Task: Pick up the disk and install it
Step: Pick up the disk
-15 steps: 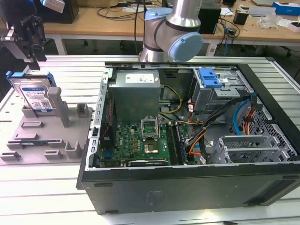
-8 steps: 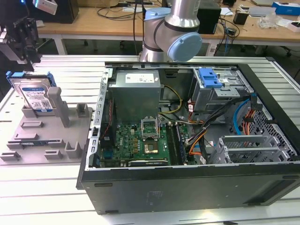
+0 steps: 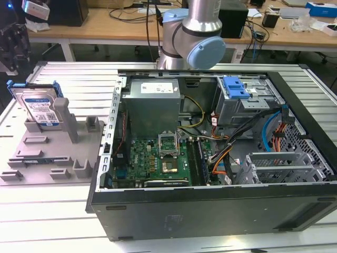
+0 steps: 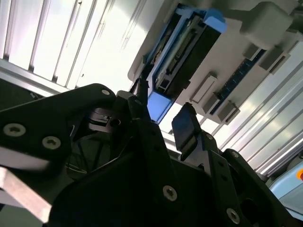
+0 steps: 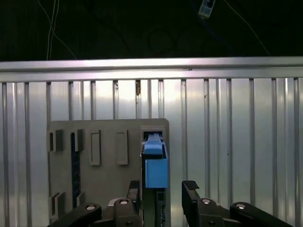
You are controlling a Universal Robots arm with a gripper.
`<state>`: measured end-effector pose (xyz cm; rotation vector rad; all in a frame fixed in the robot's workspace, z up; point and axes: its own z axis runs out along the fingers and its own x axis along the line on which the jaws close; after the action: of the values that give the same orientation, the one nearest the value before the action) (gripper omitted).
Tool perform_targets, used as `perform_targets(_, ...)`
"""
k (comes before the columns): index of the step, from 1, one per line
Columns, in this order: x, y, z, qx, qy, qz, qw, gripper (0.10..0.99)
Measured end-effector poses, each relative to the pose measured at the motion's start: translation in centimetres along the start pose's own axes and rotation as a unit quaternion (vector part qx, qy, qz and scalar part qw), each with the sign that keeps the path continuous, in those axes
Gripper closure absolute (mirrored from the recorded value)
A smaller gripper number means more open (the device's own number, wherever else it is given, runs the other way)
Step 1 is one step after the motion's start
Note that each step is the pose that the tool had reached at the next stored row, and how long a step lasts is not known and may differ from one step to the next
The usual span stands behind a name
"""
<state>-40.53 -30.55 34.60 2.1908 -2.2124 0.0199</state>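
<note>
Hovering w/ tool (image 5: 162, 188) spread apart, nothing clamped; disk (image 5: 155, 164) edge-on betw. fingers (image 5: 191, 195), upright in grey holder (image 5: 106, 135).

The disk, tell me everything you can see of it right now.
The disk is a flat silver rectangle with a white-and-blue label, framed by a blue plastic bracket. It stands on edge, leaning slightly, in a slot of the grey holder on the exterior view's left, outside the computer case. In the first wrist view the open end effector flanks its upper edge; contact is unclear.
</note>
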Motion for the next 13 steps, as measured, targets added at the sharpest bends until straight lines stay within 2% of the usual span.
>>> perform_targets(3, 0.00, 0.78, 0.22, 0.0001, 0.0001, -0.006, 1.0000, 0.604)
perform_targets(9, 0.04, 0.84, 0.37, 0.0001, 0.0003, -0.007, 1.0000, 0.604)
perform_targets(13, 0.60, 0.75, 0.76, -0.0009, 0.0003, -0.007, 1.0000, 0.604)
